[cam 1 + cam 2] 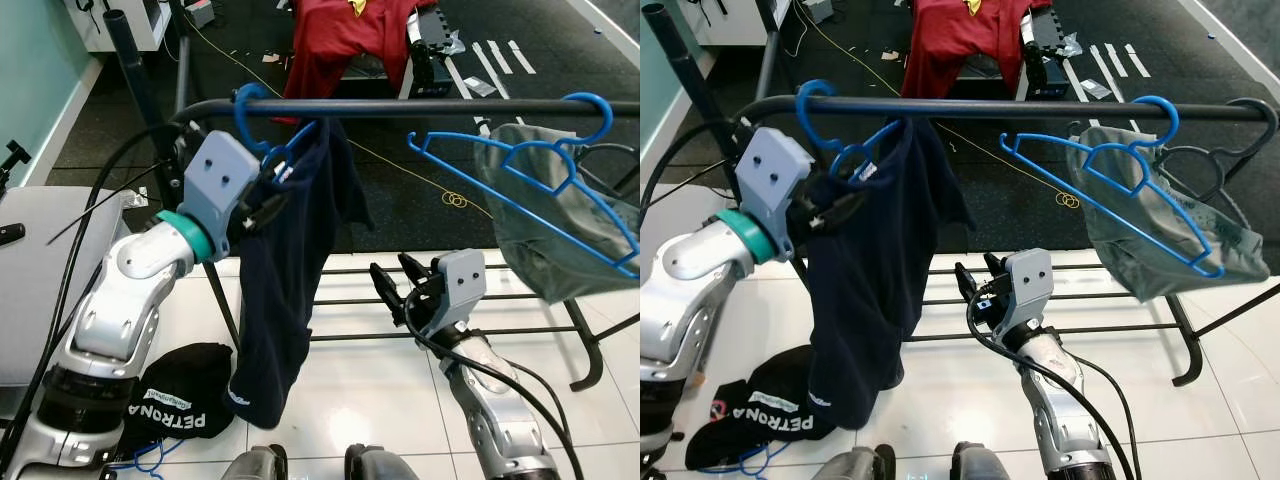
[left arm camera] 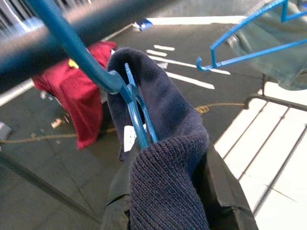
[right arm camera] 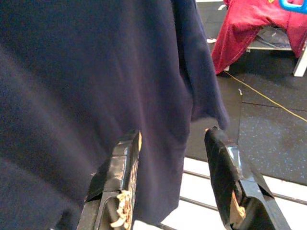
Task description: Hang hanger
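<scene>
Right pincer, nearest us, spread and empty, just beside navy garment. Left pincer pinches that garment's blue hanger, hook over rail beyond. We judge: seat the hook fully before letting go.

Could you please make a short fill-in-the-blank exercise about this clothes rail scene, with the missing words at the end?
1. The blue hanger carrying the navy garment is hooked over the black ____.
2. The left pincer grips the hanger at the garment's ____.
3. The right pincer is open, and the navy garment hangs just ____ of it.
4. A second blue hanger hangs in front of a garment coloured ____.

Missing words: rail; collar; in front; grey
</scene>
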Robot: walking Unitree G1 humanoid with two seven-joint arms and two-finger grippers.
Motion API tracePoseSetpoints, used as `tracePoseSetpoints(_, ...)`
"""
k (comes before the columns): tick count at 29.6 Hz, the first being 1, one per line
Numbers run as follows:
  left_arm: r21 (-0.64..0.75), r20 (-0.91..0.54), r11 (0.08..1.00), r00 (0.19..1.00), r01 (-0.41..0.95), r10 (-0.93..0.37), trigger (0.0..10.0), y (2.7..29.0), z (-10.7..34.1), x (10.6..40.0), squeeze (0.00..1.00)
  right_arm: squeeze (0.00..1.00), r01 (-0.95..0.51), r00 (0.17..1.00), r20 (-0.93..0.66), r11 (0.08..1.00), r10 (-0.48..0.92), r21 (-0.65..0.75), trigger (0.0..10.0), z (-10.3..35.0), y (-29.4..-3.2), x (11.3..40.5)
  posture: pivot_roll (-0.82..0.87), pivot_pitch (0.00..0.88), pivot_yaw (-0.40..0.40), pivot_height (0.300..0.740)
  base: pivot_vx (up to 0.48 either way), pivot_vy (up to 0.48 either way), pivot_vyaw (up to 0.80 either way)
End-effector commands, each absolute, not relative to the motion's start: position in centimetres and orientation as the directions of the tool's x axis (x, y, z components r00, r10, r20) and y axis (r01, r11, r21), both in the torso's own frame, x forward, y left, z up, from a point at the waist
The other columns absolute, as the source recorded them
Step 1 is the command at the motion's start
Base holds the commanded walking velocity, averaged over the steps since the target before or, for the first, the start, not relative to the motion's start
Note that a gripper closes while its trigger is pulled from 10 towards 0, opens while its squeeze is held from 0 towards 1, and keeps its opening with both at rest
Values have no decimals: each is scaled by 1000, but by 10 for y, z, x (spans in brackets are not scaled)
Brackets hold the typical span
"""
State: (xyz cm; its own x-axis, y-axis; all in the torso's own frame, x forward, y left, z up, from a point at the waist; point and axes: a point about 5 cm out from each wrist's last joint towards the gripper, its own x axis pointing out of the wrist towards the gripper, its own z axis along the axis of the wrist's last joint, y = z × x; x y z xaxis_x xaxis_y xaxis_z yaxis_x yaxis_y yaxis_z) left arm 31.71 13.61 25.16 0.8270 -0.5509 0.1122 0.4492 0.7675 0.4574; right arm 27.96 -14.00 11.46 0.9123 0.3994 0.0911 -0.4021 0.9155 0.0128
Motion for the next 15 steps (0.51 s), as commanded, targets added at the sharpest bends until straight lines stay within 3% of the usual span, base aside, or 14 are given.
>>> tracePoseSetpoints(1, 491, 167, 764, 815, 419, -554, 0, 133, 261, 316, 0, 0, -396, 916, 71, 918, 395, 11, 10000, 111, -142, 278, -47, 99, 47, 740, 0, 0, 0)
tracePoseSetpoints(8, 496, 217, 772, 805, 397, -553, 0, 133, 267, 314, 0, 0, -394, 917, 70, 919, 392, 14, 10000, 111, -142, 278, -47, 105, 50, 740, 0, 0, 0)
tracePoseSetpoints(15, 485, 187, 720, 745, 497, -640, 0, 134, 257, 301, 0, 0, -394, 918, 64, 919, 392, 18, 10000, 110, -141, 277, -46, 111, 51, 740, 0, 0, 0)
